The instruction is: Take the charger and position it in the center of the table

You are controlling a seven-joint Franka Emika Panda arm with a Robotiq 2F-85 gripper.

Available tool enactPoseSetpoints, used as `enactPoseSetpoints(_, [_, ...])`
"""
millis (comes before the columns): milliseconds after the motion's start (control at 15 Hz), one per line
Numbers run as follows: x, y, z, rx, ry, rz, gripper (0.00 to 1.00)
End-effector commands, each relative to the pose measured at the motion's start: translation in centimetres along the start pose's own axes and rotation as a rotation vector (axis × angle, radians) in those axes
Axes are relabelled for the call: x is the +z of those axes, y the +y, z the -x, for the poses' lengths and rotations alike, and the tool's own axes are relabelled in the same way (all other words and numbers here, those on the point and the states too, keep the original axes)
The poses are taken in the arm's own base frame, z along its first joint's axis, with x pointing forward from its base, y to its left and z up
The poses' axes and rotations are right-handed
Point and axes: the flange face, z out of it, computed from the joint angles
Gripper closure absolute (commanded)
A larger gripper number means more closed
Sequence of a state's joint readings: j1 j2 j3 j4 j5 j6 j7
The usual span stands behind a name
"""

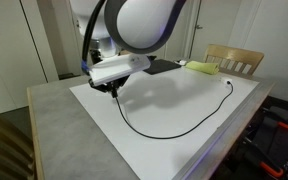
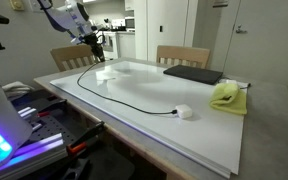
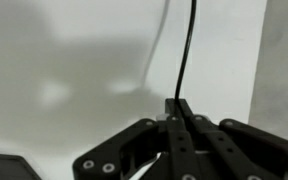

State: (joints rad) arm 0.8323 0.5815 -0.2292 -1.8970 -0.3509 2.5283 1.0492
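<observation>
Here the tool, pinching one end of the charger, hovers near an edge of the tabletop, and the charger's long slack run curves away from it over the sheet.

Grey tabletop, covered mostly by white sheet. Lying on sheet: thin black charger looping across lower centre; flat black pad and yellow-green cloth toward upper right.

Two wooden chairs stand before white walls in a brightly lit room
</observation>
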Motion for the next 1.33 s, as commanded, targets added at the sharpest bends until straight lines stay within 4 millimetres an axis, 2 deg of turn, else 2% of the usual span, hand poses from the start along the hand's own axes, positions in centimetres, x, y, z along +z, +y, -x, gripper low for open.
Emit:
enactPoseSetpoints(0, [-0.3,2.8,-0.1,0.150,0.028,0.135,0.99])
enactPoseSetpoints(133, [-0.1,4.5,0.0,0.243,0.023,0.179,0.99])
enactPoseSetpoints(200, [0.8,2.4,-0.6,0.185,0.027,0.146,0.99])
enactPoseSetpoints(267, [0.9,2.7,-0.6,0.196,0.030,0.152,0.96])
enactPoseSetpoints(667, [1.1,2.0,-0.3,0.178,0.023,0.179,0.99])
enactPoseSetpoints(800, [1.3,3.0,-0.4,0.234,0.025,0.273,0.99])
enactPoseSetpoints(1267, [0.7,9.1,-0.4,0.547,0.066,0.606,0.99])
